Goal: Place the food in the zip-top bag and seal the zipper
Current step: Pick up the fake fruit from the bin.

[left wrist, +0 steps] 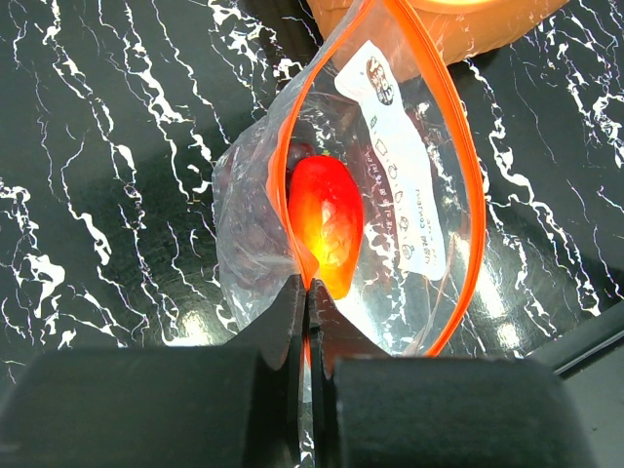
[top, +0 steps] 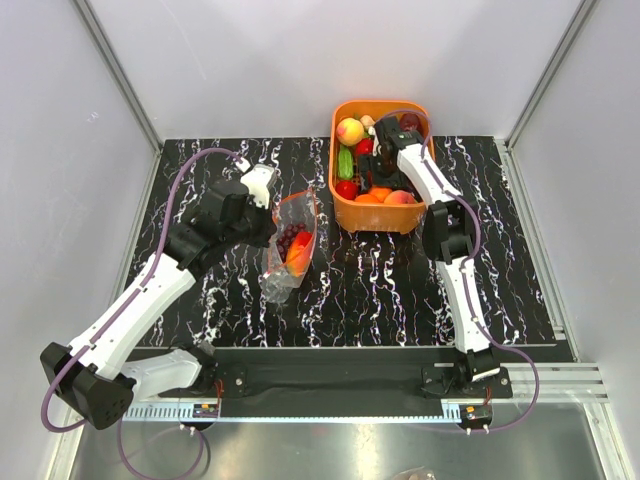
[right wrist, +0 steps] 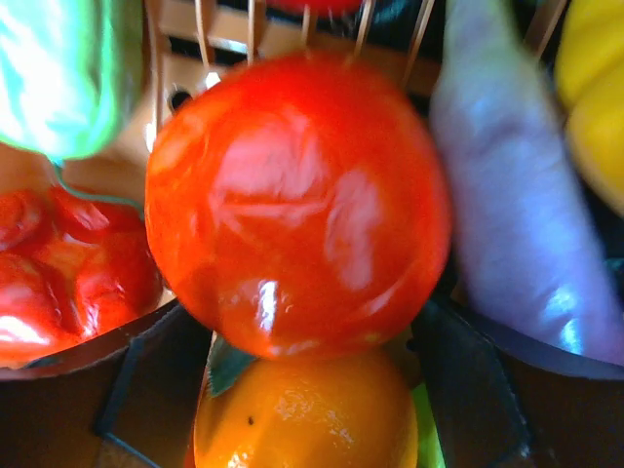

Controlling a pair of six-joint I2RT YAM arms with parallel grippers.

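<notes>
Left wrist view gives you the left gripper (left wrist: 307,288) with its jaws pressed together, pinching the near rim of the zip-top bag (left wrist: 409,195) where the zipper (left wrist: 475,195) loops round. The bag's mouth gapes ahead of those fingertips, held up above the black marbled table (left wrist: 88,146). Just beyond the tips, inside the bag, you have a glossy red-orange piece (left wrist: 327,219), and a dark grape bunch (top: 285,238) lies beside it on its left. Over on the right wrist view, the right gripper (right wrist: 302,331) is down in the orange basket (top: 385,222) with its jaws spread wide and a round red fruit (right wrist: 292,195) sitting between them; you cannot tell whether the pads actually touch it. Under that fruit, nearer the wrist, lies an orange piece (right wrist: 302,419). A green piece (right wrist: 58,68) sits ahead to the left of the jaws, a pale purple one (right wrist: 507,195) to the right.
</notes>
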